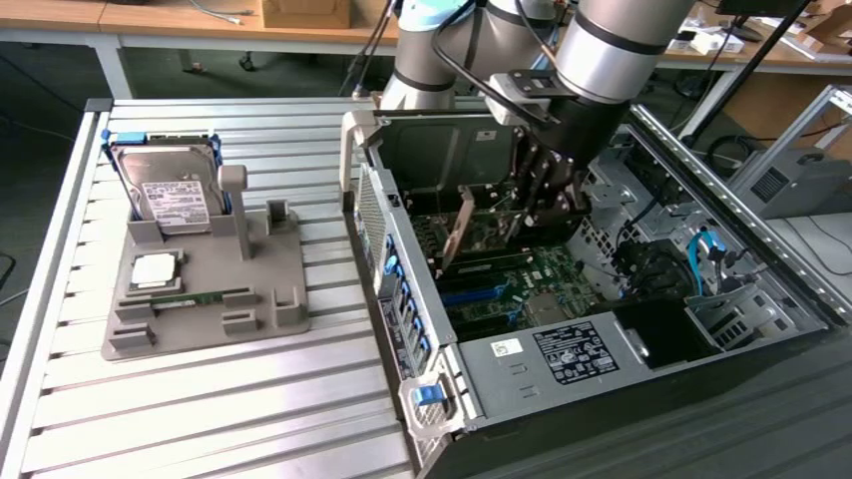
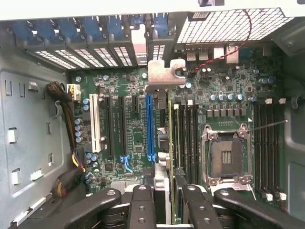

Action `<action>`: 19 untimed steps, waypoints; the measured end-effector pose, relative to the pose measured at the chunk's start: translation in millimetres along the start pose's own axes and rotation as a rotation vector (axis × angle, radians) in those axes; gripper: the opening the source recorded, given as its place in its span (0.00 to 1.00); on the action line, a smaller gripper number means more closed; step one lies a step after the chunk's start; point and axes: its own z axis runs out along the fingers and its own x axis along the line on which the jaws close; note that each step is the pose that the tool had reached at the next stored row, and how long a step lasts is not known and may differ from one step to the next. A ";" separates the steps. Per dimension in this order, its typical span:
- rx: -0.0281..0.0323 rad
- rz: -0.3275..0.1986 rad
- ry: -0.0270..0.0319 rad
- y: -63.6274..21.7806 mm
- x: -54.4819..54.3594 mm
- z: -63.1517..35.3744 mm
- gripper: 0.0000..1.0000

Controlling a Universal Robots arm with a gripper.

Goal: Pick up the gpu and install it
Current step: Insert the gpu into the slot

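Gripper (image 2: pixel 164 202) clamped on the gpu (image 2: pixel 163 143), card upright on edge, inside the open computer case (image 1: pixel 399 249), above the motherboard (image 2: pixel 119 129).

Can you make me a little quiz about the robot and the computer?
1. True or false: the claw is holding the gpu inside the open computer case.
2. Where is the hard drive? A) standing on the grey holder beside the case B) lying inside the case C) on the floor
3. Fill in: the label on the hard drive is coloured ____.

Key: 1 true; 2 A; 3 white.
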 end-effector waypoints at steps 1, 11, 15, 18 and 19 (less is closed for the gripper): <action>0.0000 0.000 0.0000 0.3 0.3 0.5 0.27; 0.0000 0.000 -0.0001 4.1 2.8 4.3 0.27; 0.0000 0.000 0.0000 5.6 4.4 5.8 0.27; 0.0000 0.000 -0.0001 6.4 5.4 7.1 0.27; 0.0000 0.000 0.0001 6.7 5.8 7.5 0.27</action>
